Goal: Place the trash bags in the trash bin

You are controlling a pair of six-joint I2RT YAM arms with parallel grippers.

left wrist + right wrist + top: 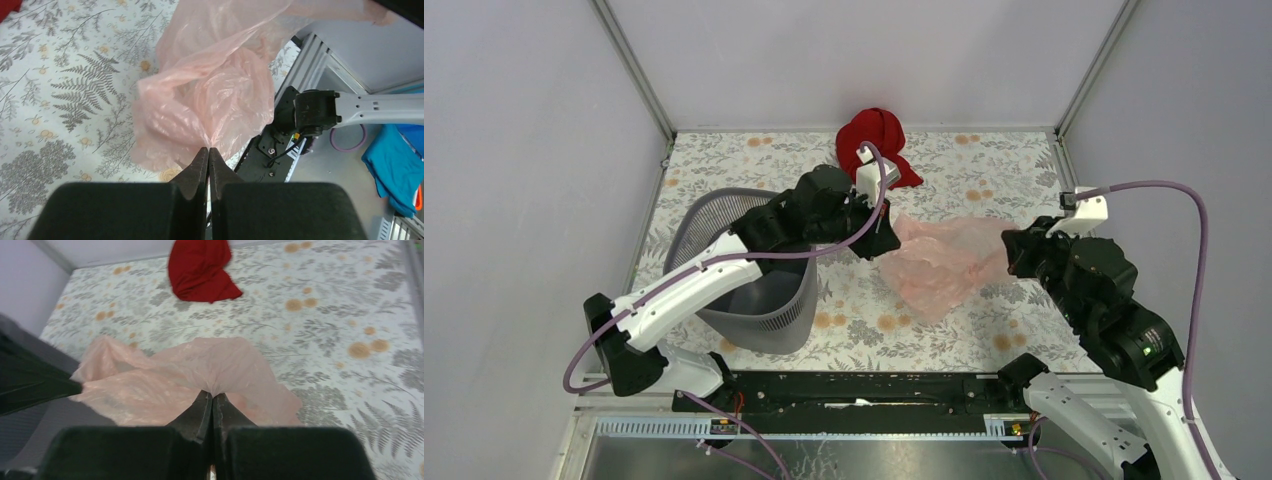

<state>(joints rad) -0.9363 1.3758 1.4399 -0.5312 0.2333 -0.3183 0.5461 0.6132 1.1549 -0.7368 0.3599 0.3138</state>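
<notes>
The thin pale pink trash bag [939,262] hangs stretched between my two grippers above the floral table. My left gripper [886,243] is shut on the bag's left edge; in the left wrist view [208,148] the film [210,100] bunches at the closed tips. My right gripper [1012,250] is shut on the bag's right edge; in the right wrist view [212,394] the film [220,362] gathers into the tips. The grey mesh trash bin [774,315] stands at the left, under my left arm, apart from the bag.
A dark red cloth bundle [874,137] lies at the back of the table; it also shows in the right wrist view [200,270]. White walls enclose the table on three sides. The black base rail [854,395] runs along the near edge.
</notes>
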